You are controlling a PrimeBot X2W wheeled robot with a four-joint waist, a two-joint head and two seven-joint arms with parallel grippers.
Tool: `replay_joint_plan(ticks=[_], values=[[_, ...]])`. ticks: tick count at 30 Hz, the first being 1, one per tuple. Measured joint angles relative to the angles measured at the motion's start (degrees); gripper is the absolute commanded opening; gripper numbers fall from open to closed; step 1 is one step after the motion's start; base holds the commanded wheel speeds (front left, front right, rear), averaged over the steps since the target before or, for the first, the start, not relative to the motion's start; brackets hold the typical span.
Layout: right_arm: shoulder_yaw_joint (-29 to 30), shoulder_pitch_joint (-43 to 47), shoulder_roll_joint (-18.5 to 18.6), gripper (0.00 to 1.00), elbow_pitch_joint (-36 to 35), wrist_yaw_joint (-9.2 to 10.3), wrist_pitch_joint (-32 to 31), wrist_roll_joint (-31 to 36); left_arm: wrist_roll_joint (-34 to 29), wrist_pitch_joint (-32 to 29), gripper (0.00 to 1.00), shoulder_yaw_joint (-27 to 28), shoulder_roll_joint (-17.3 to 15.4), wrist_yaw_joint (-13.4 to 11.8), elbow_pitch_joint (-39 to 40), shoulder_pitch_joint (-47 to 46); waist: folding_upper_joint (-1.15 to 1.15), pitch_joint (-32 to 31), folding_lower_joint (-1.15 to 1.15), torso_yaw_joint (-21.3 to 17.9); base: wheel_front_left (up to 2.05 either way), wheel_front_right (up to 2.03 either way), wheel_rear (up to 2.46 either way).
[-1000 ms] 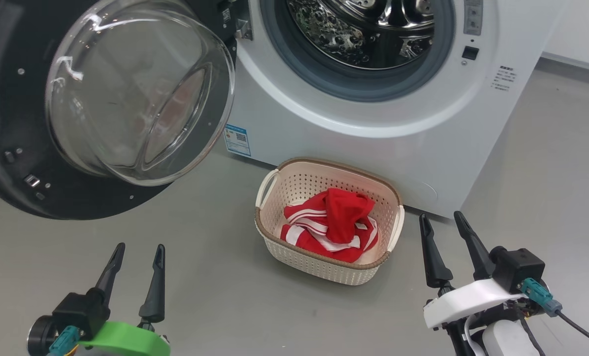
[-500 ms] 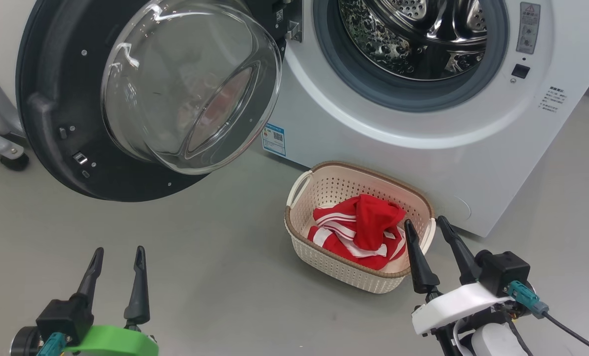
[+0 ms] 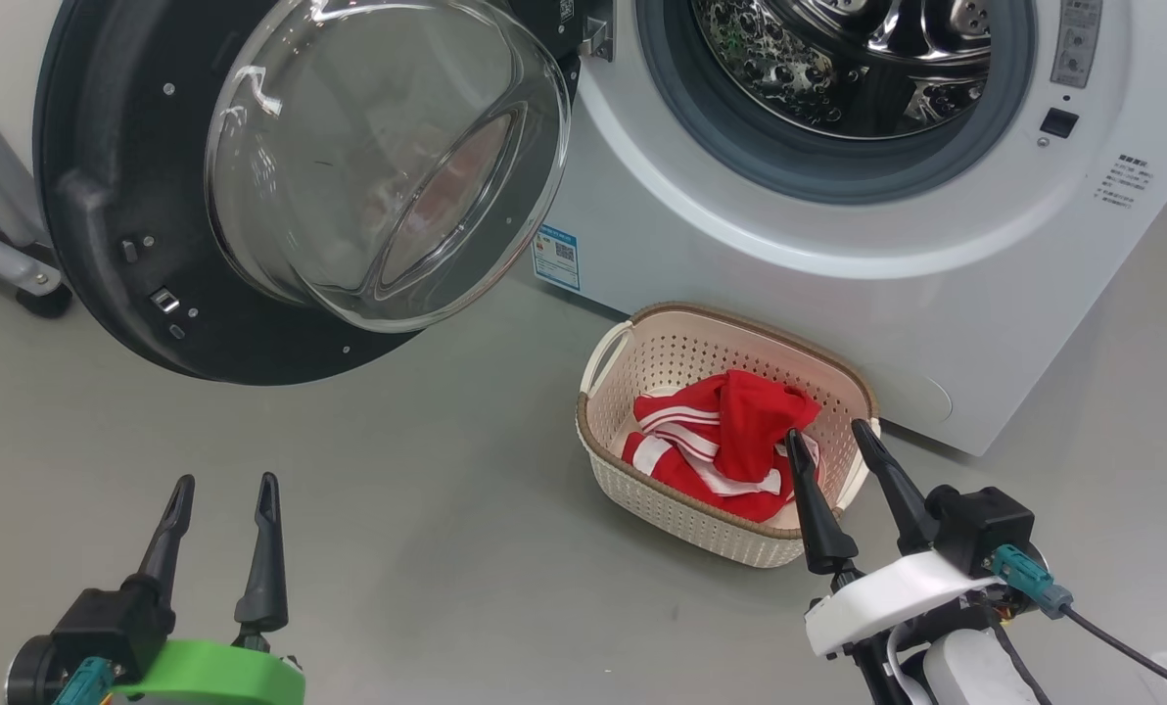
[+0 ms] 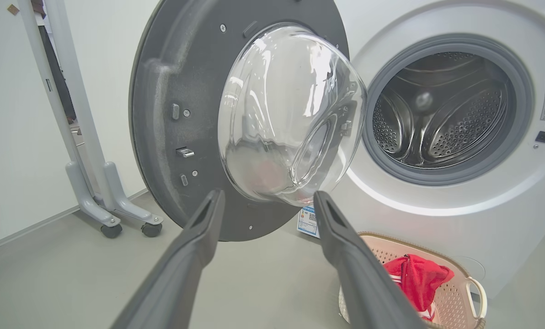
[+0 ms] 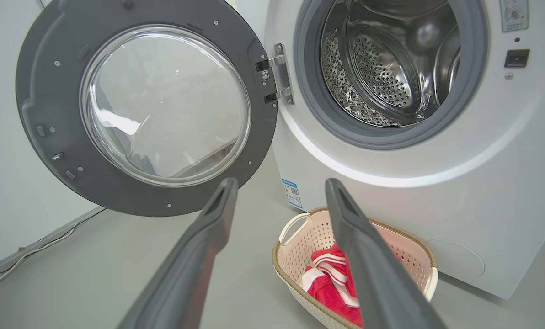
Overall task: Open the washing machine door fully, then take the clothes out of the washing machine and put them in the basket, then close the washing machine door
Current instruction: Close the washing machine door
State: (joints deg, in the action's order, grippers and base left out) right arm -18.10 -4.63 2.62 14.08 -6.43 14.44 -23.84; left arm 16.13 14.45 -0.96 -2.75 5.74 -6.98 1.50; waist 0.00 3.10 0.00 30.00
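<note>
Hanging wide open on the washing machine's (image 3: 740, 264) left, the washing machine door (image 3: 104, 196) looked stiff and heavy. Its dark rim opposite the hinge seemed a better push point than the slick glass bowl (image 3: 378, 166). The clothes (image 3: 730, 436) lay in the basket (image 3: 681, 501) on the floor by the machine's front, perhaps under the door's sweep. The left gripper (image 3: 226, 480) and right gripper (image 3: 824, 429) were spread wide and empty.

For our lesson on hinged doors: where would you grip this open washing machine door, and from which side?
Probably the washing machine door by its black rim at the free edge, opposite the hinge, left tool coming from the left: thin enough to straddle there, while the glass bowl bulges too wide.
</note>
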Motion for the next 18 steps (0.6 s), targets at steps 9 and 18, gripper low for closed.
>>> replay_joint_plan(ticks=[9,18], values=[[-0.36,-0.94,0.02,1.0,0.76,0.0,0.0,0.0,0.01,0.0,1.0,0.23,0.01,-0.23,0.23,0.5,0.0,0.2,0.0,0.07,0.0,0.0,0.0],[-0.29,-0.96,0.02,1.0,1.18,-0.04,0.0,-0.01,0.01,0.0,1.0,0.18,0.02,-0.23,0.32,0.95,0.0,-0.1,0.0,-0.12,0.0,0.0,0.0]])
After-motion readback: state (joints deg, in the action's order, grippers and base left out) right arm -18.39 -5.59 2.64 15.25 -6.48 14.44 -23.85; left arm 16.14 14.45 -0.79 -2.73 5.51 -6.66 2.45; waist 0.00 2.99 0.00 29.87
